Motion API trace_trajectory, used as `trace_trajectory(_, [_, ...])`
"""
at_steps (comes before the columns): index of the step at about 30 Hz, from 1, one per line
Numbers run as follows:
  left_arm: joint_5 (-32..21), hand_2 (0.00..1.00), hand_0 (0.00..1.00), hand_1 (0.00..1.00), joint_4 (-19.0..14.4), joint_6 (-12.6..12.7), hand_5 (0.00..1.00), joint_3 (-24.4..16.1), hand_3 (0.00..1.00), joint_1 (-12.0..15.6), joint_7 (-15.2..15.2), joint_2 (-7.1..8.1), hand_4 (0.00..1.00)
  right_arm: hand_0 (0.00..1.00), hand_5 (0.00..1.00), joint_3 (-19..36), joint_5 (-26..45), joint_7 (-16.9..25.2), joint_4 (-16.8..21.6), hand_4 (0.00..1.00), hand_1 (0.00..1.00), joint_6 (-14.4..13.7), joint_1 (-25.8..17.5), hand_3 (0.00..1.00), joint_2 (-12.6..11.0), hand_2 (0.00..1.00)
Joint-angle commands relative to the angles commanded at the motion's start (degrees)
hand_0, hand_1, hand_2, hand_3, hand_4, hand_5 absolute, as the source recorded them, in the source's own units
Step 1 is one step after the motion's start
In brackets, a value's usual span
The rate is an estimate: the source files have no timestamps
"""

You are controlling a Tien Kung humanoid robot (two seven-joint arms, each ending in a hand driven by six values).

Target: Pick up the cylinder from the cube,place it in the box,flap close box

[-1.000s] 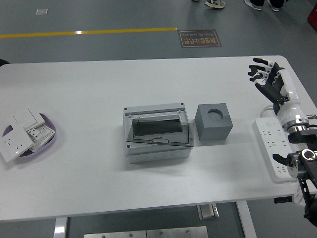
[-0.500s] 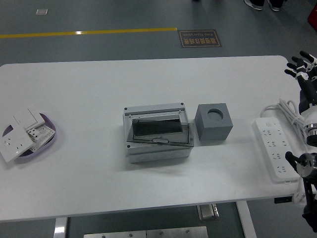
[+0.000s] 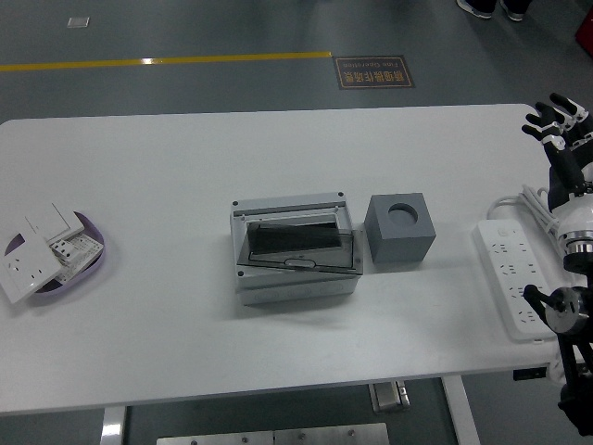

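Mostly the white bench [image 3: 167, 167] lies bare around the grey box [image 3: 295, 248], its clear flap shut, with the grey cube [image 3: 399, 228] just beside it; the cylinder is unseen. By the far right edge, the right hand [image 3: 558, 125] hovers, fingers spread, empty.

closed box [image 3: 295, 248], cube [image 3: 400, 228], raised right hand [image 3: 559, 123]

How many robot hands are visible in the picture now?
1. The right hand is raised at the table's far right edge, fingers spread, holding nothing. The left hand is out of view.
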Motion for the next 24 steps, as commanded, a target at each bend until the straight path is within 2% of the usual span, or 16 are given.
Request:
trace_trajectory(7, [-0.2, 0.579, 0.634, 0.658, 0.0, 0.2, 0.329, -0.2, 0.648, 0.1, 0.1, 0.06, 0.711, 0.647, 0.194, -1.6, -3.1, -1.6, -0.2, 0.715, 0.617, -0.8, 0.4, 0.641, -0.2, 0.613])
trace_trajectory(8, [-0.2, 0.578, 0.634, 0.658, 0.0, 0.2, 0.332, -0.2, 0.648, 0.1, 0.1, 0.03, 0.711, 0.629, 0.157, -1.8, -3.5, -1.8, -0.2, 0.686, 0.604, -0.7, 0.4, 0.617, -0.1, 0.596])
trace_trajectory(19, [-0.6, 0.578, 0.634, 0.658, 0.0, 0.2, 0.332, -0.2, 0.649, 0.1, 0.0, -0.19, 0.711, 0.631, 0.134, -2.2, -3.5, -2.0, -0.6, 0.673, 0.608, -0.1, 0.5, 0.613, -0.3, 0.586])
trace_trajectory(20, [-0.6, 0.578, 0.634, 0.658, 0.0, 0.2, 0.33, -0.2, 0.648, 0.1, 0.0, -0.21, 0.711, 0.63, 0.085, -2.2, -3.4, -2.0, -0.7, 0.618, 0.619, -0.1, 0.5, 0.613, -0.3, 0.584])
trace_trajectory(24, [-0.7, 0.578, 0.634, 0.658, 0.0, 0.3, 0.33, -0.2, 0.648, 0.2, 0.1, -0.33, 0.711, 0.63, 0.085, -2.4, -4.1, -2.3, -0.6, 0.618, 0.619, 0.0, 0.6, 0.613, -0.5, 0.584])
